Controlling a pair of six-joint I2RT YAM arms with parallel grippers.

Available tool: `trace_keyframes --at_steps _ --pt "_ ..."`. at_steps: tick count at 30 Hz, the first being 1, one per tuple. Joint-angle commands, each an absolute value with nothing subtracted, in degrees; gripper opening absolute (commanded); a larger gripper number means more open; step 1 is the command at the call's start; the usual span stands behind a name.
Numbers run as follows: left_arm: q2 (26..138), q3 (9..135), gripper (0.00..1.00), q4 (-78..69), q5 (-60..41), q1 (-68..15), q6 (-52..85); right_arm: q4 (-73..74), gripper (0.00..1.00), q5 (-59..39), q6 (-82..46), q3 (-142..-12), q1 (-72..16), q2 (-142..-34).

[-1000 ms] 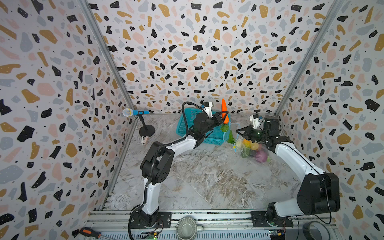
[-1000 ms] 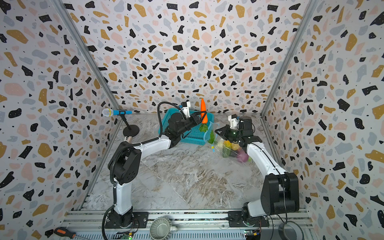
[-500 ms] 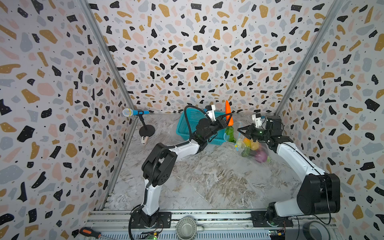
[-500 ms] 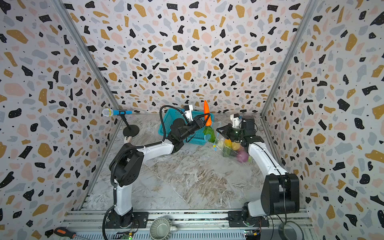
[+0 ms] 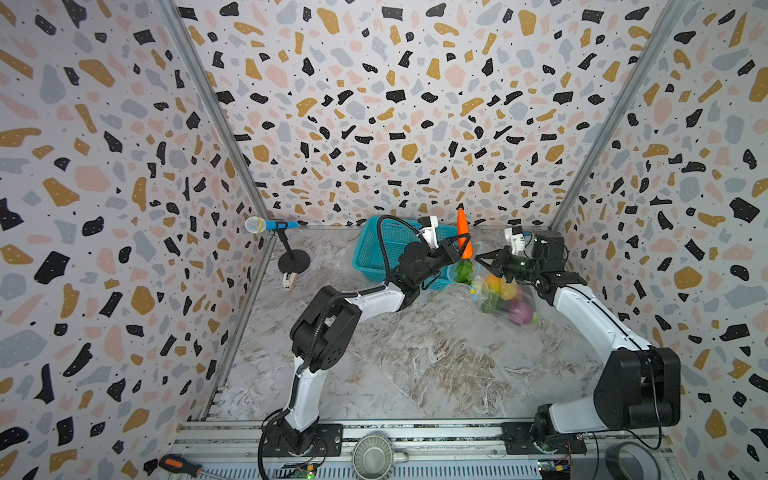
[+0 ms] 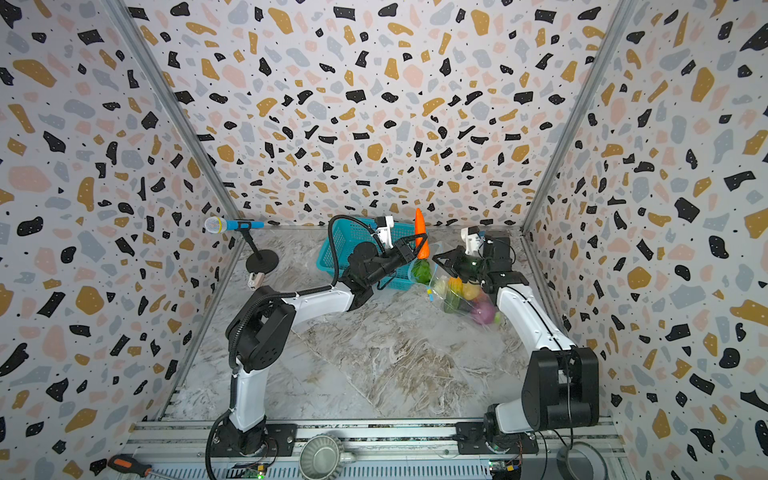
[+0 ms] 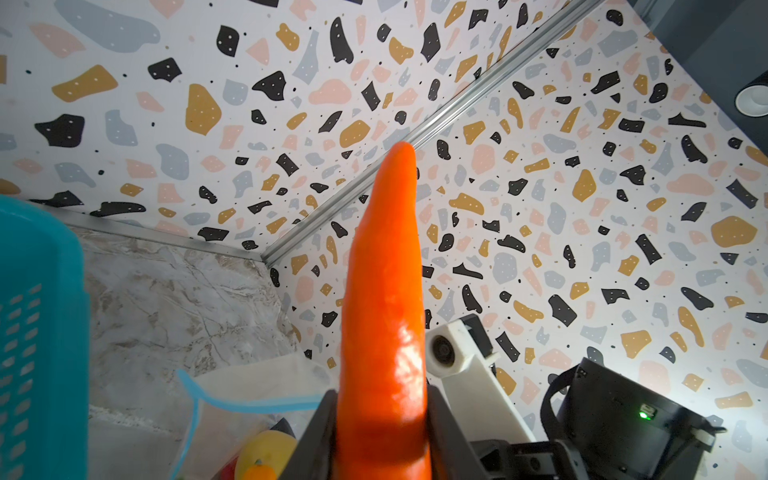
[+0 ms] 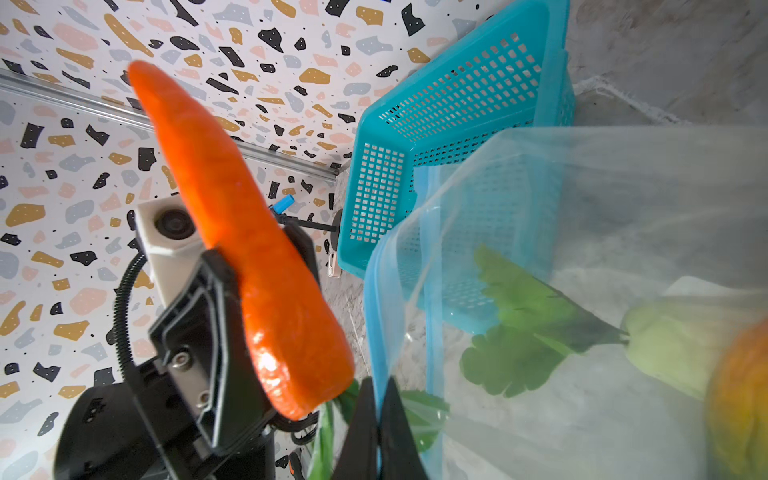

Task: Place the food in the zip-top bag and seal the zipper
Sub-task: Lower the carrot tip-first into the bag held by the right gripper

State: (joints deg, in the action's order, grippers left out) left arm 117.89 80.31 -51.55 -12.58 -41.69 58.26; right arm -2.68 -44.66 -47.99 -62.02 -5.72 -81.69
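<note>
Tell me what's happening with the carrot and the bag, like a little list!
left gripper: shut on the carrot, pointy tip up
right gripper: shut, pinching the zipper edge of the zip-top bag
bag mouth: open, right next to the carrot
inside the bag: purple onion, green leaves, more veggies
teal basket: behind the left gripper
sealing: not done yet
</note>
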Motion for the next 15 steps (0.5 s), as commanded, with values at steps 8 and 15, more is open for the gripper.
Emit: trace_keyframes --at_steps 8,15 --pt "119.97 81.94 0.26 -55.95 -12.29 -42.36 58.40 -0.77 0.01 -46.24 -48.55 -65.05 -5.37 -79.09" --pt "119.48 80.51 0.28 -55.58 -10.83 -42.86 58.25 -0.59 0.01 -46.14 -48.70 -65.20 -5.36 -79.01"
